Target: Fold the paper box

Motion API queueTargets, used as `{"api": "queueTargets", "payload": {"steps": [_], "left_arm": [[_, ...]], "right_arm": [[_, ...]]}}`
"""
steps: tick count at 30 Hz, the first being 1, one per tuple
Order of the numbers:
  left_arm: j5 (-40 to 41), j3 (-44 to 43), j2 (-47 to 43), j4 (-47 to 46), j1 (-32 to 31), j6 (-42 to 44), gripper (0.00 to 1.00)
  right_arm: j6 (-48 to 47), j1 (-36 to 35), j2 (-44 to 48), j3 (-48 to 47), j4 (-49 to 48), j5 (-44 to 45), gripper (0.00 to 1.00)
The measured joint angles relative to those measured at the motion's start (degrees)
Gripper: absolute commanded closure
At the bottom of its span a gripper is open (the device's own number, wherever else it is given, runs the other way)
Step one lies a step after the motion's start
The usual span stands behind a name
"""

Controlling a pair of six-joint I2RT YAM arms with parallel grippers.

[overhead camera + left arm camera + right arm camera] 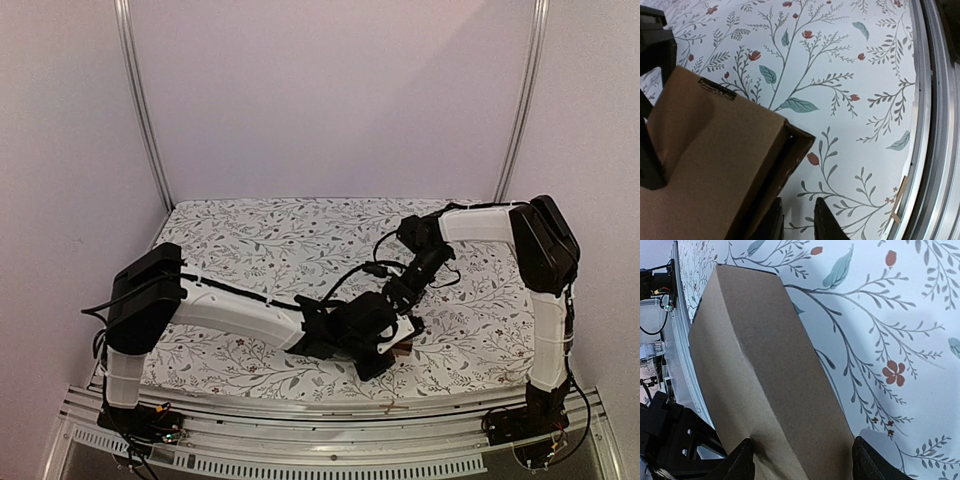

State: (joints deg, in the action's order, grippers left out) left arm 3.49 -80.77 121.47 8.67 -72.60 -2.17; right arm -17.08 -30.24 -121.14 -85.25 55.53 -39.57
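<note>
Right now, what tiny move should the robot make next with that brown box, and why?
Probably ease the left gripper toward the paper box and its open end to press it closed: that end gapes dark, while the right gripper seems to grip the body.

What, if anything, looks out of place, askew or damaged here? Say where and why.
One stray item: a small brown scrap lies at the table's near edge against the metal rail, apart from the paper box. It looks like leftover tape or card. The box itself looks uncreased, though its end facing the scrap appears not yet closed.
</note>
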Motion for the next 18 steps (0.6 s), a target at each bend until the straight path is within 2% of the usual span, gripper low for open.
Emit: {"api": "queueTargets", "payload": {"steps": [5, 9, 13, 18], "left_arm": [[-1.27, 0.52, -2.84, 0.35, 0.15, 1.33, 0.70], [-1.81, 0.55, -5.77, 2.36, 0.20, 2.49, 0.71], [-3.21, 3.06, -9.35, 5.11, 0.17, 2.93, 0.76], [-4.98, 11.54, -14.43, 9.53, 0.15, 2.27, 0.85]], "right_arm": [[-1.70, 2.12, 0.81, -0.70, 2.14, 0.90, 0.26], [-3.08, 4.17, 3.43, -1.25, 3.67, 1.40, 0.25], [-4.37, 5.33, 5.49, -2.36, 4.66, 1.36, 0.25], [-5.77, 5.55, 5.55, -3.74, 5.86, 2.08, 0.26]]}}
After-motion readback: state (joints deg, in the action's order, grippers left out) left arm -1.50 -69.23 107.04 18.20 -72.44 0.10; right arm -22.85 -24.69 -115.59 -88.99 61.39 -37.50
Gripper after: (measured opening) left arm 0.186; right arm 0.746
